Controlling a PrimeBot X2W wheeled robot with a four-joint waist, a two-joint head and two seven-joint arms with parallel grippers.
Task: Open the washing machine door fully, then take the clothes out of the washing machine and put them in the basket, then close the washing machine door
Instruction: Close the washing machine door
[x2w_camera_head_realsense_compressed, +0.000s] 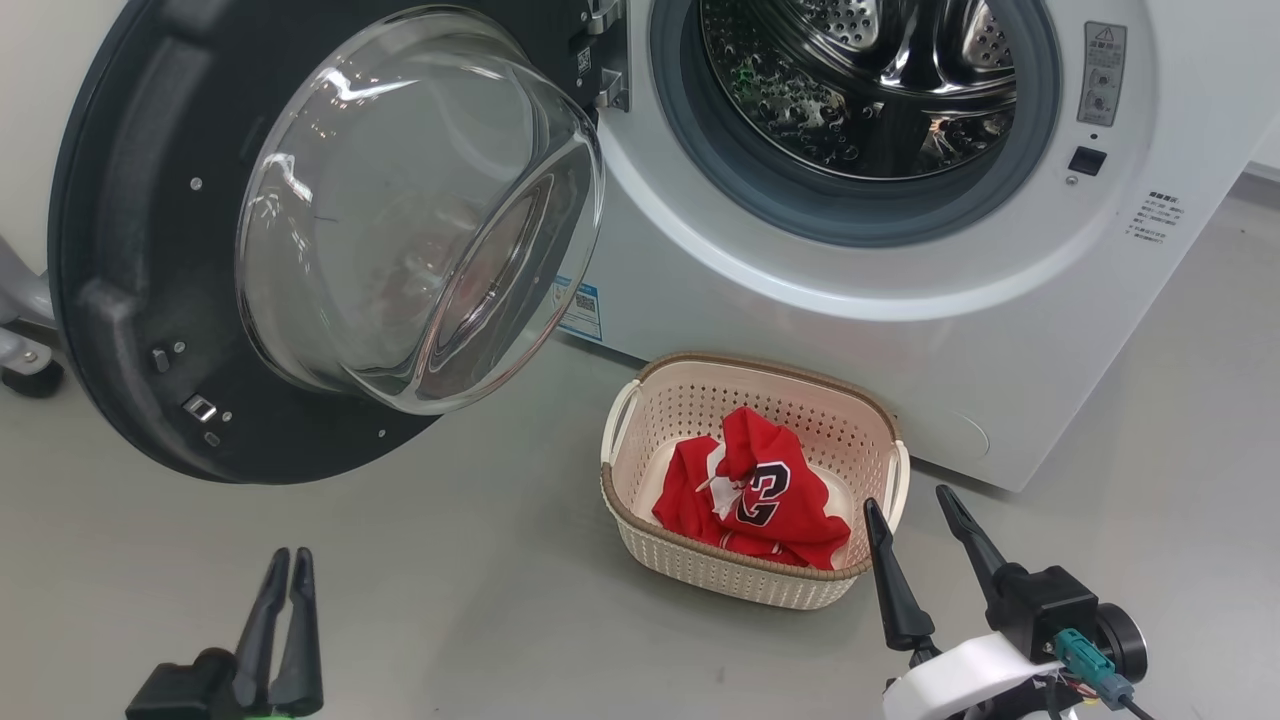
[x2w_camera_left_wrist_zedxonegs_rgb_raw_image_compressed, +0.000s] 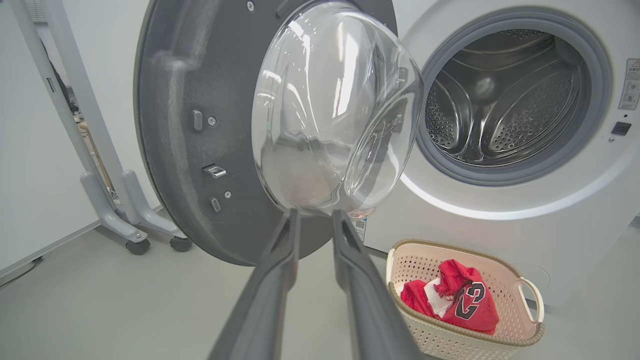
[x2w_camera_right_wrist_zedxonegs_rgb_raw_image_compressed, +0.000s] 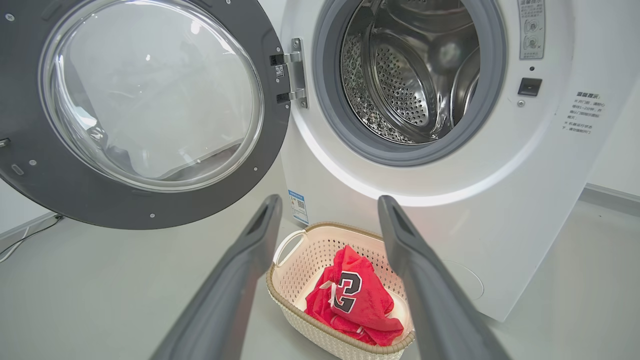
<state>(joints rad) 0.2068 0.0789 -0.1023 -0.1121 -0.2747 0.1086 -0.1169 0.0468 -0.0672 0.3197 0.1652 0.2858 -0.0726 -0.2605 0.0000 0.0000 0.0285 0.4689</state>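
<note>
A smooth, pale grey floor (x2w_camera_head_realsense_compressed: 480, 620) lies under soft, even light. In the left wrist view a plain white wall (x2w_camera_left_wrist_zedxonegs_rgb_raw_image_compressed: 30, 165) meets the floor's left edge. Near that wall stands a pale grey metal stand (x2w_camera_left_wrist_zedxonegs_rgb_raw_image_compressed: 107, 200) on dark castors. In the right wrist view a thin cable (x2w_camera_right_wrist_zedxonegs_rgb_raw_image_compressed: 25, 237) trails along the floor's left edge.

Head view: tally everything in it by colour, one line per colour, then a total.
Red: 1, the clothes
White or cream: 2, the washing machine, the basket
Black or dark grey: 5, the washing machine door, two left fingers, two right fingers
Total: 8
</note>
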